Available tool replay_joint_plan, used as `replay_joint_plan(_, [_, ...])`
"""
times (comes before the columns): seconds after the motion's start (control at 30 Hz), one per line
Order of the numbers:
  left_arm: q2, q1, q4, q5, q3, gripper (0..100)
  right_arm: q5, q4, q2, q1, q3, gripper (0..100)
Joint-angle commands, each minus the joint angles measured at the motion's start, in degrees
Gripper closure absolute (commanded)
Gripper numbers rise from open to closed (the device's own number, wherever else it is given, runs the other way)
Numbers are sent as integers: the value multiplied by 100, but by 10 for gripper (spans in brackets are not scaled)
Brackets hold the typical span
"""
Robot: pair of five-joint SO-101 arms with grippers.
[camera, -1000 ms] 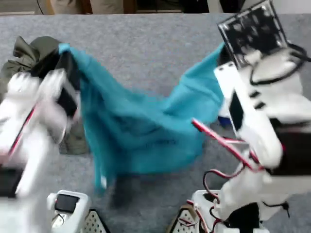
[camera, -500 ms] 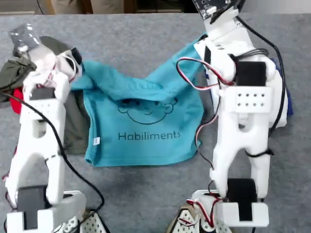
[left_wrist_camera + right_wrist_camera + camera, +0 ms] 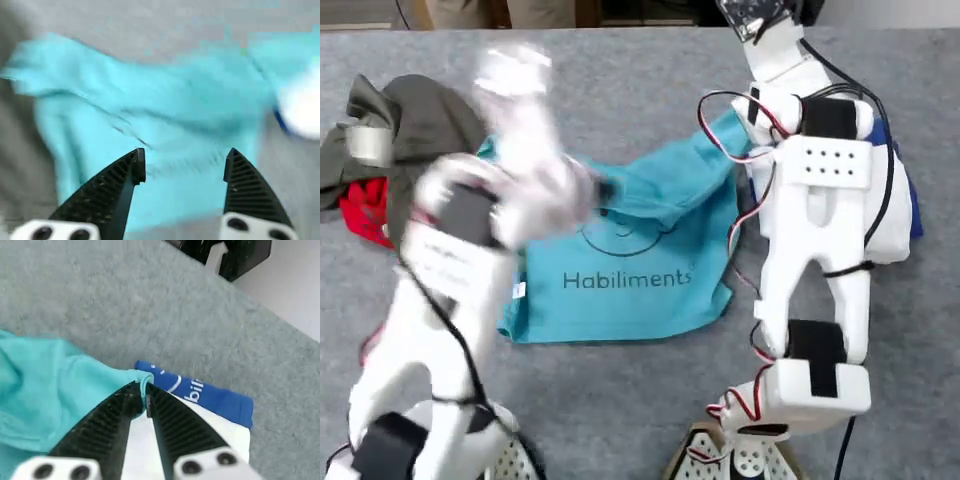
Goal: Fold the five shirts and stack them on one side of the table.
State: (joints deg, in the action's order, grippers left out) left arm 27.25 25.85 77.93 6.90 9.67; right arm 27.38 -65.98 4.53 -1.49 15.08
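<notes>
A teal shirt (image 3: pixel 630 270) lies print side up in the middle of the grey table, its far edge bunched. My left gripper (image 3: pixel 185 159) hovers open above the teal shirt (image 3: pixel 165 105), nothing between its fingers; the left arm (image 3: pixel 520 190) is a blur over the shirt's left half. My right gripper (image 3: pixel 146 392) is shut on the teal shirt's far right corner (image 3: pixel 55 385), just over a folded blue and white shirt (image 3: pixel 210 395). An olive shirt (image 3: pixel 405 125) and a red shirt (image 3: pixel 365 210) lie crumpled at the far left.
The right arm (image 3: pixel 820 220) stands tall at the right and covers most of the folded blue and white shirt (image 3: pixel 912 205). Bare grey table (image 3: pixel 620 80) stretches behind the teal shirt and in front of it.
The teal shirt went from hanging between both grippers to lying flat. My left gripper let go of its left corner and swung right over the shirt. The right gripper kept its hold.
</notes>
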Motion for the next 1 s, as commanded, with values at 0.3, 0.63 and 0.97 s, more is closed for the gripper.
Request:
replay_joint_plan(0.3, [-189, 1371, -5134, 571, 4308, 782, 835, -281, 488, -725, 321, 997])
replay_joint_plan(0.63, [-2000, 1503, -3815, 571, 3235, 795, 826, -273, 488, -699, 321, 997])
replay_joint_plan(0.97, [-3011, 132, -2936, 563, 2356, 981, 791, -308, 242, -716, 321, 997])
